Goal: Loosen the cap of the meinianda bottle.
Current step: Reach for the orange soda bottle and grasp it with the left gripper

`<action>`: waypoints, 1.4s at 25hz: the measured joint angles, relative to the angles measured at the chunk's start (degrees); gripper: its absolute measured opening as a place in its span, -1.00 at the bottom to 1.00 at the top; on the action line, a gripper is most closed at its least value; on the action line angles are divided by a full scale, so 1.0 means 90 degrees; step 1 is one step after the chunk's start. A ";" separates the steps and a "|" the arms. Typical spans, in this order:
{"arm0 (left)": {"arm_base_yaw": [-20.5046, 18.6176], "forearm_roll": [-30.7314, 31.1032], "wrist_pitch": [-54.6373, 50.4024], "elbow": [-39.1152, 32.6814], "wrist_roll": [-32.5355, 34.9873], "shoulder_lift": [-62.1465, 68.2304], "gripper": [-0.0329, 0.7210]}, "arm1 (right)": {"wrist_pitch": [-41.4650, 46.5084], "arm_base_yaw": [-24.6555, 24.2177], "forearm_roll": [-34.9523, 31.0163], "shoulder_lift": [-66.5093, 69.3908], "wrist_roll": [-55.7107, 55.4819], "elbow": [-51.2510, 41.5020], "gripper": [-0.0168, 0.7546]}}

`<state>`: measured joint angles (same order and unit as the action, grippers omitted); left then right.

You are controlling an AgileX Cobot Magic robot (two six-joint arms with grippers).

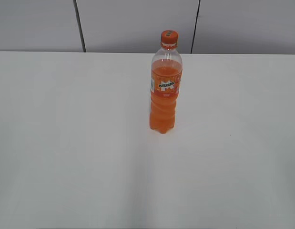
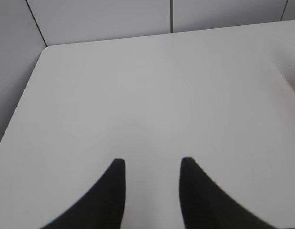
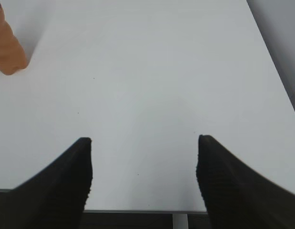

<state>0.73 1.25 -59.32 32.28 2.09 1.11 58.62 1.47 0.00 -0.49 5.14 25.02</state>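
Untouched: the meinianda bottle (image 1: 165,88) stands upright toward the far middle of the white table (image 1: 66,152), its orange cap (image 1: 168,38) still seated.

Nearly full, the bottle looks heavy for its narrow base, tippy, with smooth, slightly yielding walls; a firm hold around the labelled body and a pinch on the small ribbed cap seems the likeliest approach. Both the left gripper (image 2: 149,164) and right gripper (image 3: 143,143) hover well apart from it, jaws spread and empty.

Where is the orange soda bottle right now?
The meinianda bottle stands upright on the white table, just right of centre in the exterior view, toward the back wall, with neither arm touching it.
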 joint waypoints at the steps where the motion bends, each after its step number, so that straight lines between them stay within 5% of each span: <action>1: 0.0000 0.0000 0.0000 0.0000 0.0000 0.0000 -0.27 | 0.0000 0.0000 0.0000 0.0000 0.0000 0.0000 0.37; 21: 0.0000 0.0110 0.0000 0.0000 0.0000 0.0000 -0.25 | 0.0000 0.0000 0.0000 0.0000 0.0000 0.0000 0.37; 28: 0.0000 0.0010 0.0105 0.0033 0.0000 0.0293 0.28 | 0.0000 0.0000 0.0000 0.0000 0.0000 0.0000 0.37; 35: 0.0000 -0.0017 0.1331 0.0124 0.0000 0.1166 0.38 | -0.0005 0.0000 0.0000 0.0000 0.0000 0.0000 0.37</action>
<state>0.73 1.10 -47.34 33.40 2.09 11.61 58.58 1.47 0.00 -0.49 5.14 25.02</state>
